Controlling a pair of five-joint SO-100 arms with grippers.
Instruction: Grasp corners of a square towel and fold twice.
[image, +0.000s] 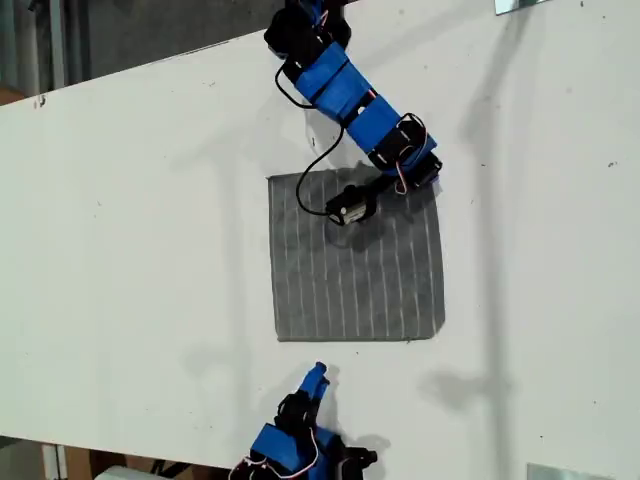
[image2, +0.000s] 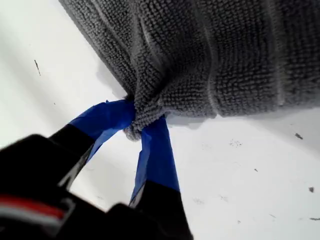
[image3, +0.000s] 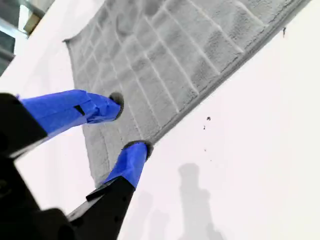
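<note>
The grey striped towel (image: 360, 270) lies flat on the white table (image: 130, 250) in the middle of the exterior view. My first gripper (image2: 136, 125) is shut on one corner (image2: 145, 112) of the towel (image2: 210, 55), bunching the cloth between its blue fingers (image2: 107, 117). In the exterior view this is the towel's upper right corner, under the arm (image: 355, 100) reaching in from the top. My second gripper (image3: 128, 127) is open, its fingertips (image3: 135, 155) hovering over the towel's (image3: 165, 65) edge near another corner. In the exterior view my second gripper (image: 315, 380) sits just below the towel's lower edge.
A black cable (image: 305, 175) loops from the upper arm over the towel's top edge. Metal pieces (image: 560, 472) show at the exterior view's right corners. The table's far edge (image: 150, 62) runs along the upper left of the exterior view.
</note>
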